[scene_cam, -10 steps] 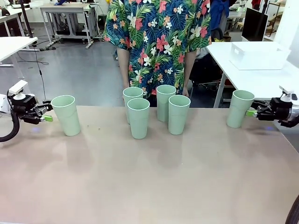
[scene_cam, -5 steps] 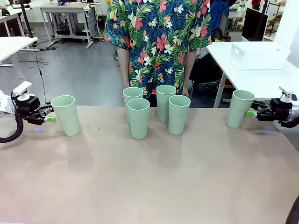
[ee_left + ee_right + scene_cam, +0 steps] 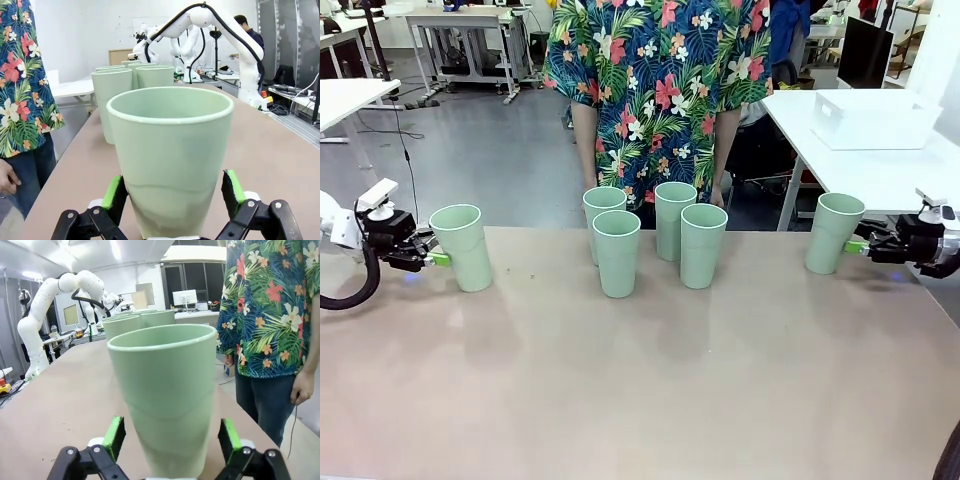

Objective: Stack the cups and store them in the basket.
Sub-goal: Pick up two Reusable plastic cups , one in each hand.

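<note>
At opposite table (image 3: pixel 640 400) ends, smooth mint-green plastic tumblers (image 3: pixel 461 247) stand upright, mouths up, between spread jaws of left gripper (image 3: pixel 438 258) and right gripper (image 3: pixel 857 245).

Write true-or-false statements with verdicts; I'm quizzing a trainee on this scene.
Six pale mint-green plastic tumblers stand upright on the beige table. True.
Two tumblers are already stacked. False: all stand singly.
The large white rectangular plastic basket sits on that table. False: it sits on a white table behind.
The left gripper straddles the leftmost tumbler. True.
The right gripper holds the rightmost tumbler aloft. False: it stands on the table between open fingers.
</note>
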Controlling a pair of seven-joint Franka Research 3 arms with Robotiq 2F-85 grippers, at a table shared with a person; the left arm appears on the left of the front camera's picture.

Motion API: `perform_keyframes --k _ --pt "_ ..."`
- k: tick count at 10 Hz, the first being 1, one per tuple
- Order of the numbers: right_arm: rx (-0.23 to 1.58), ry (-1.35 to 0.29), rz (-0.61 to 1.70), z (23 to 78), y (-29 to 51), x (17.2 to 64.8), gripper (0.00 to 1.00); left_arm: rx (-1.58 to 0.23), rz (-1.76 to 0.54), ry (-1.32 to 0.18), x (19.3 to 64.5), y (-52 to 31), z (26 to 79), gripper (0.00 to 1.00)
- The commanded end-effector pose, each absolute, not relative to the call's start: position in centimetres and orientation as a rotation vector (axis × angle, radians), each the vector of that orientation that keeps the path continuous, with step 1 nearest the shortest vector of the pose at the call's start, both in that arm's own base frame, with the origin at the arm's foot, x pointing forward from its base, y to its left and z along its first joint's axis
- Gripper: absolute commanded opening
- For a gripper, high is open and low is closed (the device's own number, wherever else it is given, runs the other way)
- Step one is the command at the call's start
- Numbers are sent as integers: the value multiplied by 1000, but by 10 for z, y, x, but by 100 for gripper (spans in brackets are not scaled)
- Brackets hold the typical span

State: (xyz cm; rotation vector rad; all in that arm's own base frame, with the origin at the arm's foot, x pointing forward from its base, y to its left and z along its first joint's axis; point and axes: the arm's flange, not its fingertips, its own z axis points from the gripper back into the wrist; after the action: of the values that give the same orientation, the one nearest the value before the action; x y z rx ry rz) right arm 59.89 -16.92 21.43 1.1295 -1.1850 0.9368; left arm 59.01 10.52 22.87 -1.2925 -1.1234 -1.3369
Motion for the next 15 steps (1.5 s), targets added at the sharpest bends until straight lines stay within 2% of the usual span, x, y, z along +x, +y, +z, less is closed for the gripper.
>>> perform_keyframes --k 1,15 --pt "1092 -1227 939 218 -159 593 100 -1269 -1326 -1188 587 93 230 100" --pt "1081 -1183 948 223 -114 600 100 -1278 -1318 -1209 584 57 226 100"
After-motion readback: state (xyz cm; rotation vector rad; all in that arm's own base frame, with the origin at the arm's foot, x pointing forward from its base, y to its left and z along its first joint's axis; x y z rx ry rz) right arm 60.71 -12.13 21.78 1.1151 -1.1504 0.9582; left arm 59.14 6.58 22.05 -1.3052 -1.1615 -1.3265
